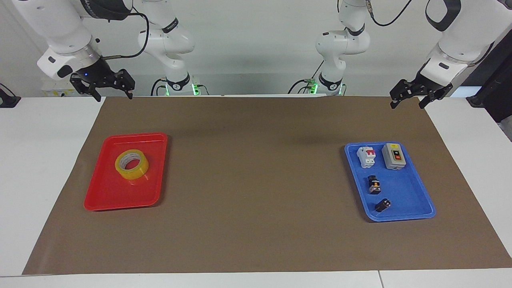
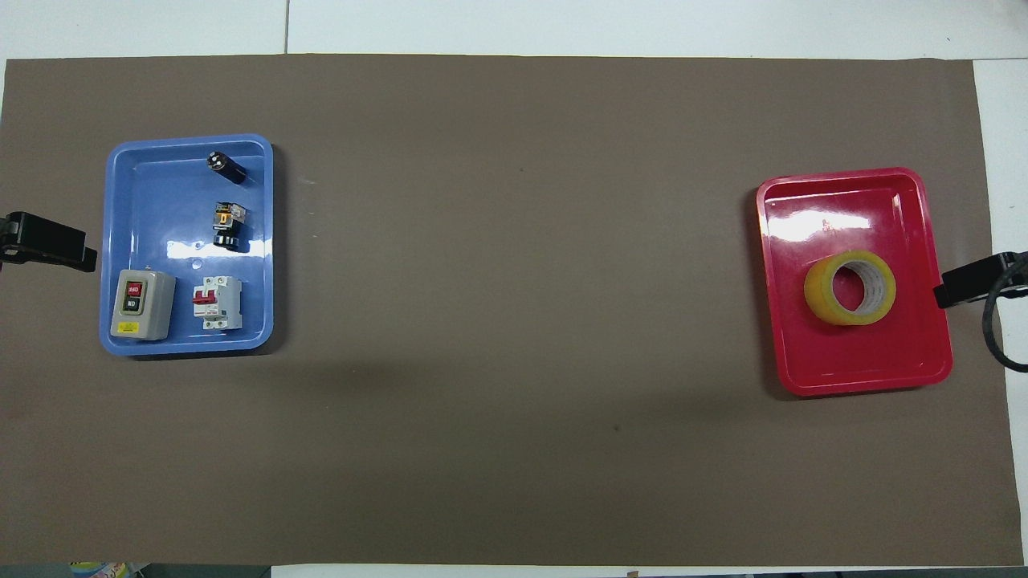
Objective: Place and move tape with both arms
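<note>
- Up at the side edge of the brown mat [image 1: 256, 180], the right gripper [image 1: 107, 89] hangs in the air with its jaws spread and nothing between them.
- Below and inward of those jaws, the red tray [image 1: 105, 196] lies on the mat at the right arm's end of the worktop [image 1: 36, 160].
- In the overhead view only the tip of the right gripper [image 2: 968, 285] shows, over the mat's edge just beside the red tray [image 2: 867, 373].
- The tape [image 1: 131, 164] lies flat in the red tray, in the half nearer the robots, well apart from the right jaws; from above the tape [image 2: 850, 287] shows its open core.
- The left gripper [image 1: 412, 99] waits in the air by the middle of the mat's side at the left arm's end, jaws spread and empty.
- Below and inward of those jaws, the blue tray [image 1: 412, 196] rests on the mat.
- In it sit a white circuit breaker [image 1: 367, 156] and a grey switch box [image 1: 393, 156] side by side, nearest the robots.
- Farther out lie two small black parts [image 1: 374, 186].
</note>
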